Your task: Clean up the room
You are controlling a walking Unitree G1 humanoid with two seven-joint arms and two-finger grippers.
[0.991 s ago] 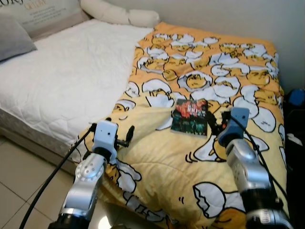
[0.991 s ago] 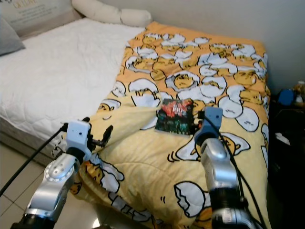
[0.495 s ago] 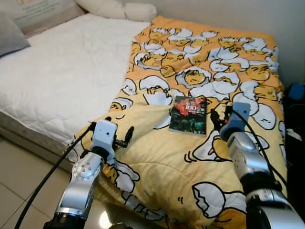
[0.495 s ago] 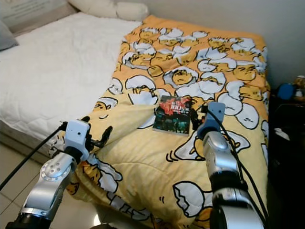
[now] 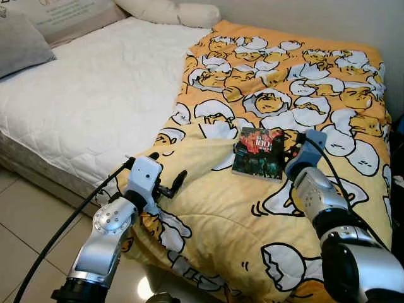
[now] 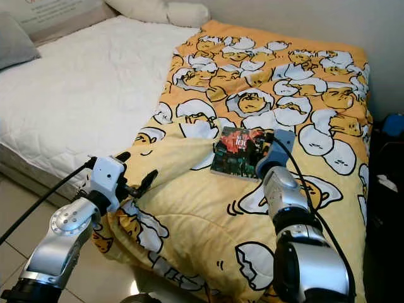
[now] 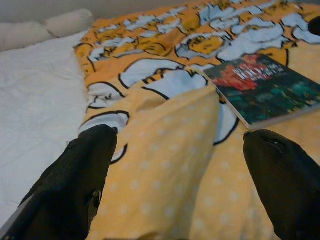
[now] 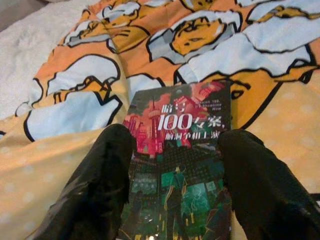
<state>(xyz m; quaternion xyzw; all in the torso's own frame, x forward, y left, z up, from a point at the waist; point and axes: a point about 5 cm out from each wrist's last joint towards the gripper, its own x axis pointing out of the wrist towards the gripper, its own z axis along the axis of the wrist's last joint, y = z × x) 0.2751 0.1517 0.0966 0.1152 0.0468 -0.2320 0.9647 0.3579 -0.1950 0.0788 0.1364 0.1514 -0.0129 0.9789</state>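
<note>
A paperback book (image 5: 258, 153) lies flat, cover up, on the yellow duvet (image 5: 265, 126) near the middle of its folded-back lower part; the cover is glossy, dark green below and red above, with white lettering. The right gripper (image 8: 175, 185) is beside the right edge of the book, its two black fingers (image 8: 102, 180) spread apart with the cover showing between them; I cannot tell whether the tips touch the cover. The left gripper (image 5: 169, 184) stands well apart from the book, over the turned-back corner of the duvet, fingers (image 7: 85, 170) likewise spread and holding nothing. The duvet is soft and rumpled, printed with cartoon egg figures in white, orange and black on its top face and with pale dots on plain yellow where its underside is folded over. It covers one side of a bed; the other side shows a white quilted mattress (image 5: 88, 95). A grey cushion (image 5: 22, 50) and a long white bolster (image 5: 170, 12) lie at the head end. The floor (image 5: 25, 227) is pale glossy tile. Compared with a second ago, the right gripper has drawn closer to the book's edge, while the left arm's stance is much the same; the camera has shifted slightly.
</note>
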